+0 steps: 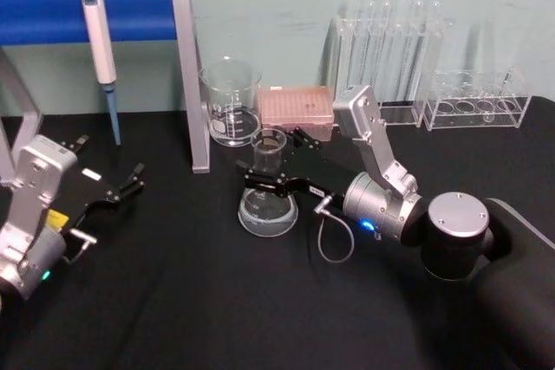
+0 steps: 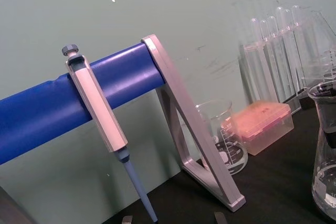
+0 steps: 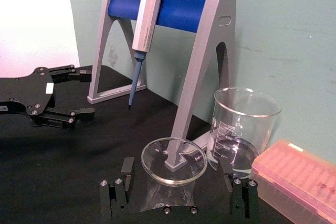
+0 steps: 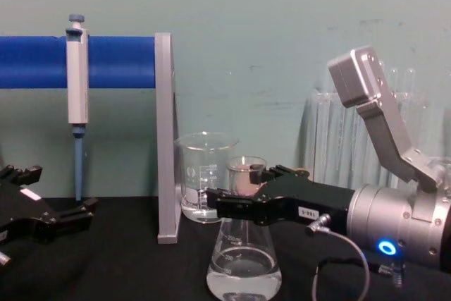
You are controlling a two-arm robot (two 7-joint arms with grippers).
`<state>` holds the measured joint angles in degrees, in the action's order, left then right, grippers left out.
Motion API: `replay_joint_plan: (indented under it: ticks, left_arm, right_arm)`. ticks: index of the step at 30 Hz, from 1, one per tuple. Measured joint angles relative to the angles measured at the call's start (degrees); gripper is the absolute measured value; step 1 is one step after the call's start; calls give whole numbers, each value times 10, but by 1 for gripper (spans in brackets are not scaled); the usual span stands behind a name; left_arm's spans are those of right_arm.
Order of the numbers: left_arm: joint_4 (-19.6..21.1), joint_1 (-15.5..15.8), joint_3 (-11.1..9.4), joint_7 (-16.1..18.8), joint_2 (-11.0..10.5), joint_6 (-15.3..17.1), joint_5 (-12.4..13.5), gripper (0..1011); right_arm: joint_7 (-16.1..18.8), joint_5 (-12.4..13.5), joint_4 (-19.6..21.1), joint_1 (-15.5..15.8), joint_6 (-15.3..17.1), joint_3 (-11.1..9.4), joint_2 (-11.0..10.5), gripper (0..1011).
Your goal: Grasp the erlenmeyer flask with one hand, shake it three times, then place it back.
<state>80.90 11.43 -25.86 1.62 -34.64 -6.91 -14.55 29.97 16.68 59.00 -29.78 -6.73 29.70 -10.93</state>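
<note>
Straddling erlenmeyer flask [image 1: 267, 210] neck, agape: R pincer [image 1: 271, 160]; L pincer [image 1: 137, 177] aside.

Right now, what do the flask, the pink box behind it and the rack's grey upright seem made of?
Flask: apparently clear glass, being see-through and glossy with white graduations. The open right gripper straddles its neck.
Box: probably translucent pink plastic, with a frosted, dull surface.
Upright: matt grey, either metal or painted plastic; the look leaves it open.
The left gripper sits parked at the left, open.
</note>
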Motion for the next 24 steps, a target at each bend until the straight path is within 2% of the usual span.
replay_joint_plan:
  ticks: [3, 7, 11, 12, 19, 22, 24]
  left_arm:
    - [0, 0, 0, 0, 0, 0, 0, 1001]
    - [0, 0, 0, 0, 0, 0, 0, 1001]
    - [0, 0, 0, 0, 0, 0, 0, 1001]
    - [0, 0, 0, 0, 0, 0, 0, 1001]
    - [0, 0, 0, 0, 0, 0, 0, 1001]
    - [0, 0, 0, 0, 0, 0, 0, 1001]
    - [0, 0, 0, 0, 0, 0, 0, 1001]
  right_arm:
    - [0, 0, 0, 0, 0, 0, 0, 996]
    - [0, 1, 1, 1, 1, 0, 0, 912]
    - [0, 2, 2, 1, 1, 0, -1, 798]
    - [0, 2, 2, 1, 1, 0, -1, 798]
    - [0, 2, 2, 2, 1, 0, -1, 548]
    - [0, 3, 2, 2, 1, 0, -1, 470]
    - [0, 3, 2, 2, 2, 0, -1, 456]
